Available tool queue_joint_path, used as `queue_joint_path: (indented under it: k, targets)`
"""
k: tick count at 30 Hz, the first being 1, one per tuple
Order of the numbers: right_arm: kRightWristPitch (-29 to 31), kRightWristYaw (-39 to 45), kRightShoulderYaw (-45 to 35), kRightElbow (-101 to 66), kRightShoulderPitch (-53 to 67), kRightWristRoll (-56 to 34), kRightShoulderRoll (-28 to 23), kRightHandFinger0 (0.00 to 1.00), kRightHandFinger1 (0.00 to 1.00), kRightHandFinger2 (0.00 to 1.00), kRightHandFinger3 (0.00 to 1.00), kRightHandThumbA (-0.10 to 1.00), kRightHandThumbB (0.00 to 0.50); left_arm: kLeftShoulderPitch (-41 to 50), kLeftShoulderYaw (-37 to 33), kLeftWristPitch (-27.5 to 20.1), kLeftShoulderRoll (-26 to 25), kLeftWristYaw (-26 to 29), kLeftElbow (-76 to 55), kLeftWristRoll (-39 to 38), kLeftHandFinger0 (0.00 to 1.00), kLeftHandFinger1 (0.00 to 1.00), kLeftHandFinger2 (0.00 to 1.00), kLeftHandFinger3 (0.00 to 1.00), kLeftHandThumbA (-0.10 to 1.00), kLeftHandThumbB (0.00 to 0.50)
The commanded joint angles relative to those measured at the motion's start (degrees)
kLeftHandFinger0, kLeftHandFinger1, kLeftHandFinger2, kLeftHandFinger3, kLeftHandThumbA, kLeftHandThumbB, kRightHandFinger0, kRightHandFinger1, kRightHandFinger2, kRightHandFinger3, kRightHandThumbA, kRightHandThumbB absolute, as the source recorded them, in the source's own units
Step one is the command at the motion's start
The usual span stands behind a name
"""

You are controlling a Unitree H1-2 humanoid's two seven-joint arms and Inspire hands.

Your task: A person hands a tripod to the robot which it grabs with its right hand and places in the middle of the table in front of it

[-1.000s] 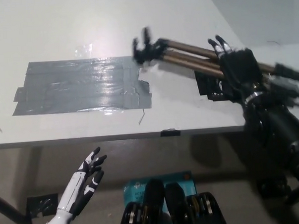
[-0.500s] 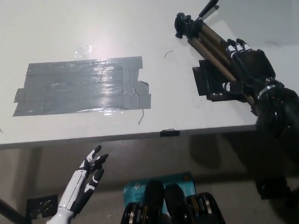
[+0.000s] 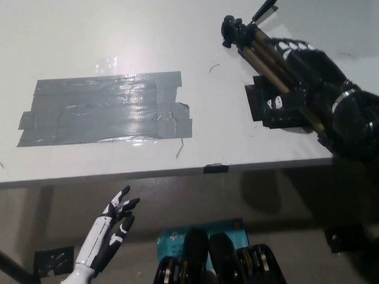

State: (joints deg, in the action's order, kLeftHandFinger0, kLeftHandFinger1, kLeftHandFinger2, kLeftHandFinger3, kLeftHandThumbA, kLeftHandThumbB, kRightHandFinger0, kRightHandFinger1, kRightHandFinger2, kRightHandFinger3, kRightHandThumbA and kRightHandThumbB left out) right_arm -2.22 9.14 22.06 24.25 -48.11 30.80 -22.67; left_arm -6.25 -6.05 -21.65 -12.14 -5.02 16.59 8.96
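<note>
Right hand [image 3: 301, 71] open over the legs of the tripod [image 3: 256, 51], apparently releasing. Tripod lies at far right of surface [image 3: 109, 32]. Left hand [image 3: 114, 221] open, fingers spread, near left.

The lower legs of the folded black-and-bronze metal tripod [image 3: 258, 54] vanish under the black right hand [image 3: 303, 71] releasing them. The forearm behind the white left hand [image 3: 114, 224] is cut off by the bottom edge.
</note>
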Motion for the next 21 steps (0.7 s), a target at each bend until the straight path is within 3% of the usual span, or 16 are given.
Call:
queue_joint_path:
  k: [1, 4, 9, 14, 16, 18, 21]
  targets:
    - [-7.81, 19.6, -9.51, -27.24, -4.78, -25.8, -7.71, 1.0, 1.0, 1.0, 1.0, 1.0, 0.5, -2.07, 0.5, -2.16, -1.14, -1.5, -0.14, -2.08, 0.9, 0.89, 0.88, 1.0, 0.93, 0.223]
    - [-9.76, 17.28, -13.34, -34.57, -4.53, -28.8, -8.03, 1.0, 1.0, 1.0, 1.0, 1.0, 0.5, -2.23, 0.58, -2.41, -1.17, -1.24, 0.02, -1.91, 0.9, 0.89, 0.91, 1.0, 0.94, 0.228]
    - [-13.72, 11.31, -18.41, -49.66, 2.4, -30.38, -6.01, 1.0, 1.0, 1.0, 1.0, 1.0, 0.401, -2.28, 0.49, -3.21, -1.1, -0.85, 0.08, -1.43, 0.91, 0.96, 1.0, 1.0, 0.96, 0.223]
    - [-13.14, 6.44, -17.44, -64.6, 14.45, -28.24, -1.87, 1.0, 1.0, 1.0, 1.0, 1.0, 0.377, -2.26, 0.59, -3.2, -0.94, -0.3, -0.04, -0.94, 0.93, 0.99, 1.0, 1.0, 0.99, 0.238]
    - [-12.31, 4.22, -16.1, -68.04, 21.34, -27.85, 1.1, 1.0, 1.0, 1.0, 1.0, 1.0, 0.387, -1.89, 0.67, -3.2, -1.07, -0.32, -0.05, -1.03, 0.95, 1.0, 1.0, 1.0, 1.0, 0.246]
    - [-8.21, 2.11, -13.97, -67.57, 29.78, -25.97, 3.7, 1.0, 1.0, 1.0, 1.0, 1.0, 0.34, -1.3, 0.67, -3.47, -1.01, -0.39, 0.17, -1.33, 0.95, 1.0, 1.0, 1.0, 1.0, 0.25]
    - [-4.05, 0.48, -13.09, -63.46, 36.84, -25.77, 6.35, 1.0, 1.0, 1.0, 1.0, 1.0, 0.312, -0.56, 0.47, -3.81, -0.85, -0.42, 0.51, -1.33, 0.96, 1.0, 1.0, 1.0, 1.0, 0.255]
